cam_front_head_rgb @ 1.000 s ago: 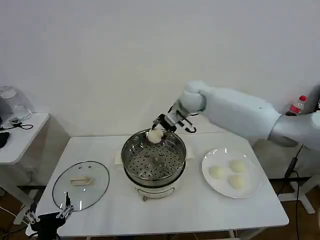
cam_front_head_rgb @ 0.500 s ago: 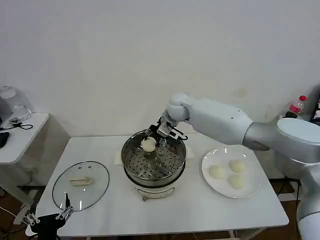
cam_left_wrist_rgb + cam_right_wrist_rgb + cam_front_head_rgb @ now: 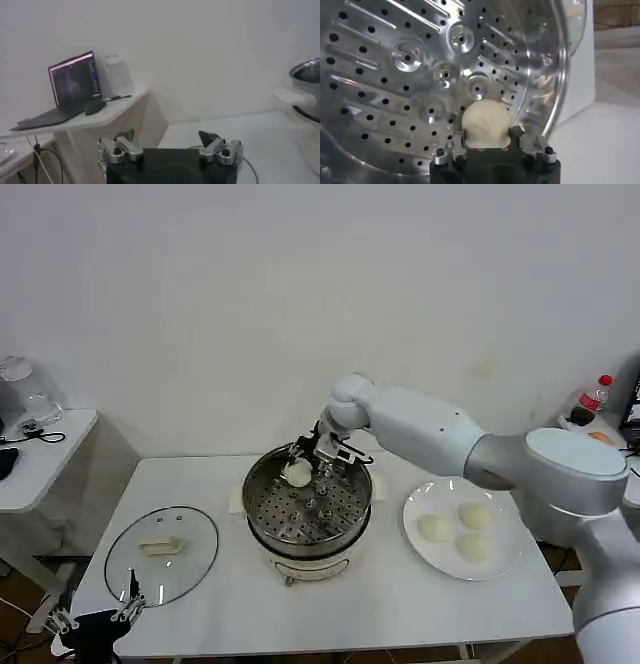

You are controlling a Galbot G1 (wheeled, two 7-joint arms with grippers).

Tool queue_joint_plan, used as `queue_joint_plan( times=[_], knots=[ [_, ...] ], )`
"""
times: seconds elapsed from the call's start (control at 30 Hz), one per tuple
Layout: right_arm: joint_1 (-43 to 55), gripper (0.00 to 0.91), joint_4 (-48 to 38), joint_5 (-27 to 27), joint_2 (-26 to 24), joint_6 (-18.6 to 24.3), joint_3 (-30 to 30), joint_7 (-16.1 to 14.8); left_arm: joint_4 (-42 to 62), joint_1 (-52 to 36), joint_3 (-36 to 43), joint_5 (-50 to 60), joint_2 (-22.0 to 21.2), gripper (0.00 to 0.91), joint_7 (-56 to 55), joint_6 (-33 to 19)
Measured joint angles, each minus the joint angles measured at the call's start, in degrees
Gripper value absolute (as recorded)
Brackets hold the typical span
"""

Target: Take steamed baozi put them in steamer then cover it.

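Right gripper, jaws clamped on a baozi, now lower inside the steamer than before; left gripper parked, jaws apart.

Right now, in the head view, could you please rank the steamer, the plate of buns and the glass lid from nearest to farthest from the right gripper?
The right gripper holds a baozi inside the steamer's far side.
1. Steamer: directly under the gripper, at the table's centre.
2. White plate: on the robot's right, carrying three buns.
3. Glass lid: lying flat on the robot's left, farthest.
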Motion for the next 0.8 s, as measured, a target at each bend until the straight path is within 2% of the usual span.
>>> queue_joint_plan(
  times=[0.17, 0.33, 0.53, 0.8],
  knots=[
    [0.9, 0.907, 0.9, 0.9, -0.7, -0.1, -0.1, -0.2, -0.2, 0.2, 0.0, 0.0, 0.0, 0.907, -0.1, 0.0],
    [3.8, 0.907, 5.1, 4.6, -3.0, -2.7, -1.1, -1.6, -0.3, 0.2, 0.4, 0.0, 0.0, 0.907, -0.1, 0.1],
    [10.0, 0.907, 12.3, 11.9, -8.8, -9.4, -2.3, -3.4, -0.4, 0.0, 1.1, -0.1, 0.3, 0.907, 0.1, 0.2],
    [17.7, 0.907, 21.7, 19.2, -21.4, -20.8, -8.8, -4.2, -1.6, -0.7, 0.4, 0.4, 1.5, 0.907, 3.6, 1.2]
  ],
)
